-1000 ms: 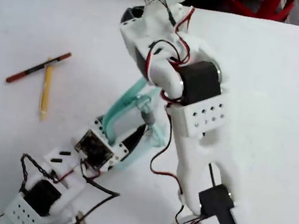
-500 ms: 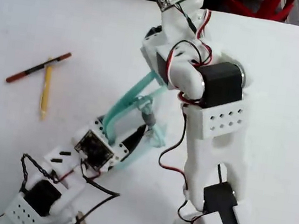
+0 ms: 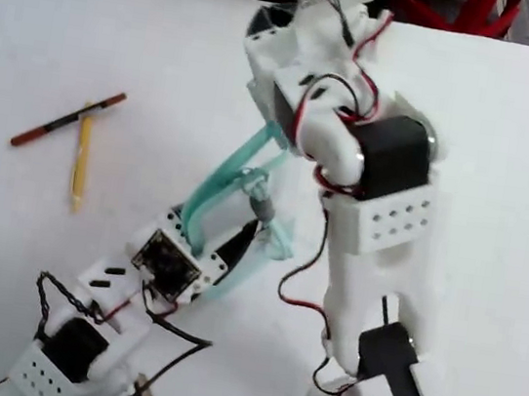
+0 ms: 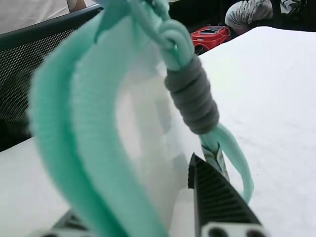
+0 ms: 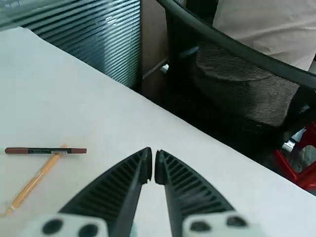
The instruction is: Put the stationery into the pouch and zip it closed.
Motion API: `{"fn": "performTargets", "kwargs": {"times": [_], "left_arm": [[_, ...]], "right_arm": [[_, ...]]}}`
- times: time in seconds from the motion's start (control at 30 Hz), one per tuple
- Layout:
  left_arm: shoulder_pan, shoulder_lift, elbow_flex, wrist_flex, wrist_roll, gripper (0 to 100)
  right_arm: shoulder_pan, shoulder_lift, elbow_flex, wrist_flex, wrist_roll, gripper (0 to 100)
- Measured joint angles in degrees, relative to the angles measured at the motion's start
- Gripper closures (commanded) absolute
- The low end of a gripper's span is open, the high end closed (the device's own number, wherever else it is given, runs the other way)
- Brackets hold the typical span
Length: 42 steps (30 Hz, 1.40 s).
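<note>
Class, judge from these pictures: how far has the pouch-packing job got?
Done: nothing packed. The brown pen and yellow pencil lie on the table, outside the pouch. In hand: the left gripper holds the pouch; the right gripper is shut, empty. Left: packing both, zipping.

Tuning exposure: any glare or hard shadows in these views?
High view: white table very bright, shadows faint; yellow pencil stands out. Left wrist view: bright table behind the mint pouch, dark room beyond. Right wrist view: even light, no hard shadows; dark right tool contrasts well.
</note>
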Motion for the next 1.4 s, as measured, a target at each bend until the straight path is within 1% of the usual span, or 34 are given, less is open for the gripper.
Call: {"fn": "performTargets", "kwargs": {"times": [0.13, 0.4, 0.53, 0.83, 1.07, 1.23, 1.4], "left_arm": [[0.0, 0.0, 0.0, 0.0, 0.0, 85], [0.0, 0.0, 0.0, 0.0, 0.0, 85], [0.0, 0.0, 0.0, 0.0, 0.0, 85], [0.2, 0.0, 0.0, 0.0, 0.0, 85], [0.1, 0.0, 0.0, 0.0, 0.0, 85], [0.1, 0.0, 0.0, 0.0, 0.0, 85], [0.1, 0.0, 0.0, 0.0, 0.0, 85]], "right_arm": [[-2.4, 3.3, 0.3, 0.3, 1.6, 97.8], [-1.4, 3.8, 0.3, 7.7, 3.4, 97.8], [0.8, 1.8, 0.5, 9.0, 5.1, 97.8], [0.7, -4.4, 0.5, 17.1, 5.8, 97.8], [0.7, -10.5, 0.6, 17.8, 5.9, 97.8], [0.7, -12.0, 4.0, 17.8, 5.9, 97.8], [-0.3, -12.0, 4.8, 12.7, 5.8, 97.8]]}}
